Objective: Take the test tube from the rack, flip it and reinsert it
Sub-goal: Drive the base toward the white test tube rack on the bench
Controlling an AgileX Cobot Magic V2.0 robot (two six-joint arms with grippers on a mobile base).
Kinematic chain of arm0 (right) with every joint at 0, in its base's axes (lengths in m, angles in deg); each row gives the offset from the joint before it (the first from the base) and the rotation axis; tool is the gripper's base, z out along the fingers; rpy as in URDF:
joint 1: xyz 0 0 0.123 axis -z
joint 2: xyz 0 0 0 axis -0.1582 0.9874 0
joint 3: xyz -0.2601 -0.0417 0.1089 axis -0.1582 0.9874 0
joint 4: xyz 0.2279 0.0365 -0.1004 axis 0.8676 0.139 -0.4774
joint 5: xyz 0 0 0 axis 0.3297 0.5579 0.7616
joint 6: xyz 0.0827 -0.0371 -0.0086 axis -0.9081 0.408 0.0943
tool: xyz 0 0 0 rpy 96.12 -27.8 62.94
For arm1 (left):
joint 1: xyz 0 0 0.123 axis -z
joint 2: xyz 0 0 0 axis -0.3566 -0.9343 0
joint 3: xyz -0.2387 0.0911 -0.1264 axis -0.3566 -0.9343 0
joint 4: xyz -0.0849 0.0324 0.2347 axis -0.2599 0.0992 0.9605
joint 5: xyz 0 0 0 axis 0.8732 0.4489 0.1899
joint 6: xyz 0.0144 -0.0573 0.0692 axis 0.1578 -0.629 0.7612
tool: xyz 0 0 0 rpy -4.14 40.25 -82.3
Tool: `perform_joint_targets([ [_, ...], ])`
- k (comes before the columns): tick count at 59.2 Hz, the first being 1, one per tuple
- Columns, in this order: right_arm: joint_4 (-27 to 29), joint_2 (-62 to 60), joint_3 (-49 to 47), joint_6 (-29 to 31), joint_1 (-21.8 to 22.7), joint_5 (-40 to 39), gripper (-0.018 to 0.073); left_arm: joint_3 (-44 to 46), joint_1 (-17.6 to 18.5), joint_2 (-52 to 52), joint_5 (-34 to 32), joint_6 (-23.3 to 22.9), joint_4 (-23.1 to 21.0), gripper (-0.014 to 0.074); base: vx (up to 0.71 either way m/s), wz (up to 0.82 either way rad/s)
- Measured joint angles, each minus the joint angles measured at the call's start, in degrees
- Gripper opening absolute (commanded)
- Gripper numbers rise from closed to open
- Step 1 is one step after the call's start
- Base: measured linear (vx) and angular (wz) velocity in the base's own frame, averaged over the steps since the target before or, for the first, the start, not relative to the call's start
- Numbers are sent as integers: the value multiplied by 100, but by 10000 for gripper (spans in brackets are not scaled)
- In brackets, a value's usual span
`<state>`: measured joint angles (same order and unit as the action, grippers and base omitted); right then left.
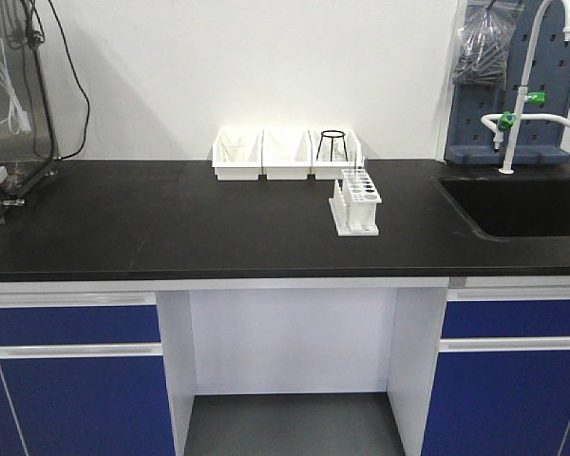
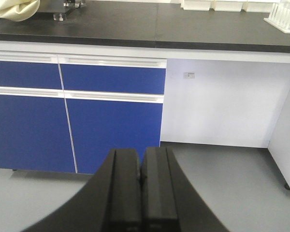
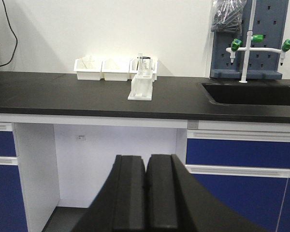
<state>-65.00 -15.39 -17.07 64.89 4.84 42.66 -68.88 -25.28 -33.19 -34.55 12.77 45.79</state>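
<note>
Nothing on the counter (image 1: 171, 228) is being handled, and neither arm shows in the front view. The rack (image 1: 361, 214) stands on the black top just in front of the rightmost of three white bins (image 1: 287, 171), between them and the front edge. The sink (image 1: 522, 204) is well off to its right. That puts it out in the open, which I take to be deliberate, so an arm can come down on it from above without fouling the bins.

I cannot say for sure whether the test tube is seated in it. From the right wrist view something clear seems to rise at the far end of the rack, but it is too small to tell from the rack's own pegs.

The left gripper (image 2: 141, 154) hangs low and faces the blue drawers (image 2: 111, 79) under the counter. Its jaws are clenched pad to pad with nothing between them. The rack just shows at the upper right corner of that view. The right gripper (image 3: 146, 159) is likewise clenched on nothing. It sits above counter height and is aimed almost squarely at the rack, so it looks the better placed arm to start.

By my reckoning the task has not begun. An arm must rise, part its jaws and reach over the rack. The clear tube among close holes will demand a careful approach.
</note>
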Motion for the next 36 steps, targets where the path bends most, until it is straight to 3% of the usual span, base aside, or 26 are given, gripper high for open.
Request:
perform_joint_targets([
  [36, 2, 0, 0, 0, 0, -6, -8, 0, 0, 0, 0, 0, 0, -6, 25, 3],
])
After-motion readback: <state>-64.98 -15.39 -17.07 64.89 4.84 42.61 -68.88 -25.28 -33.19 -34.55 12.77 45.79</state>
